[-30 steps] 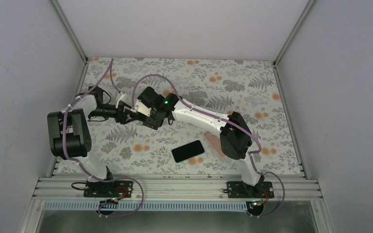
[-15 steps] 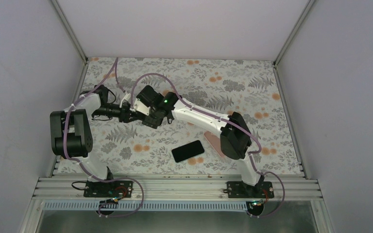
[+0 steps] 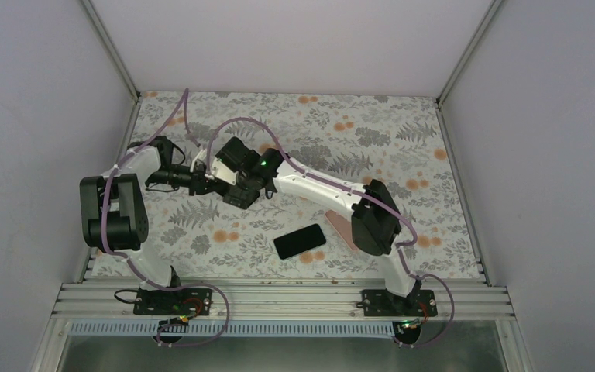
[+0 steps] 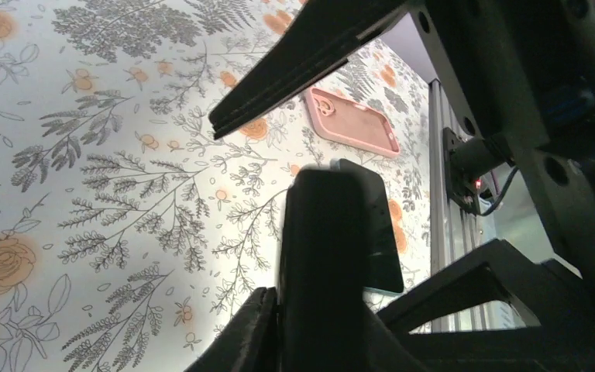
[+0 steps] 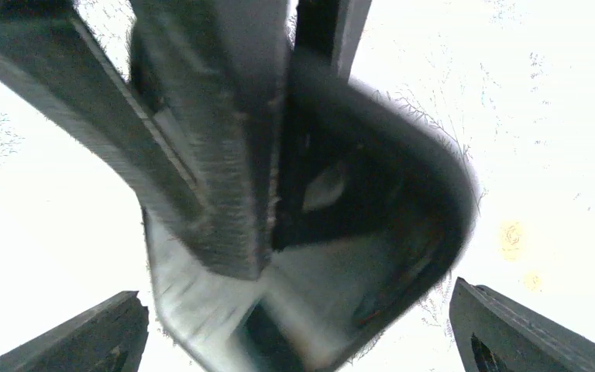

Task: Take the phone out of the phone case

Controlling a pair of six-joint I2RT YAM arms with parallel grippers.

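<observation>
Phone (image 3: 300, 241) lies flat on desk (image 3: 403, 132), dark face up, near front edge, out of case. Pink case (image 3: 339, 222) sits just beside, at its 2 o'clock, partly under R arm (image 3: 321, 186). Both hands meet at phone's 10 o'clock, well apart from it. R hand (image 3: 232, 194) is spread wide, grasping nothing. L hand (image 3: 215, 184) sits betw its fingers; clenched or not, can't tell.
</observation>
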